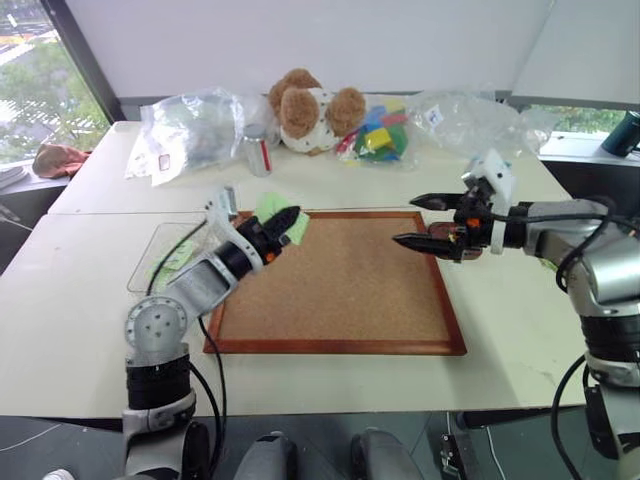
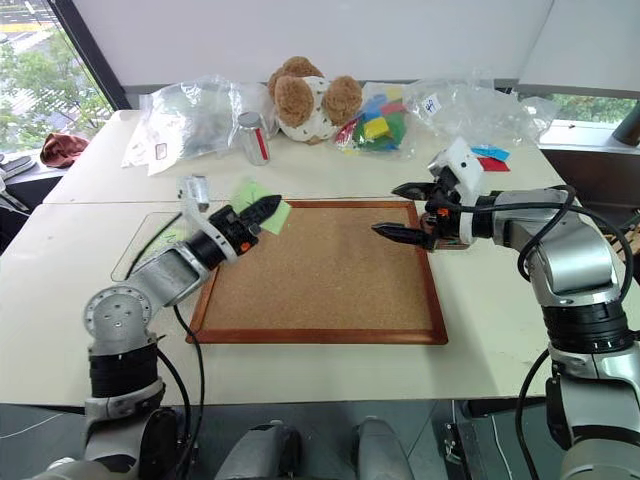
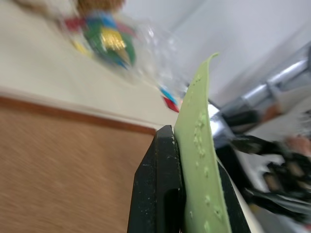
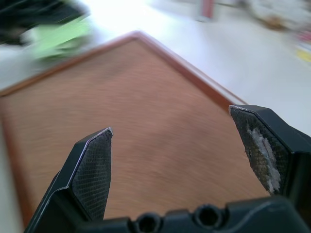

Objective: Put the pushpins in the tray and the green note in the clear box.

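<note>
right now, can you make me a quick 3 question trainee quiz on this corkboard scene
1. True or false: the left gripper is shut on the green note.
2. The right gripper is: A) open and holding nothing, B) shut on a pushpin, C) shut on the can.
3. Fill in: the teddy bear sits at the table's far edge, between two plastic ____.

Key: 1 true. 2 A, its fingers stand apart above the corkboard. 3 bags: one on the bear's left, another on its right.
</note>
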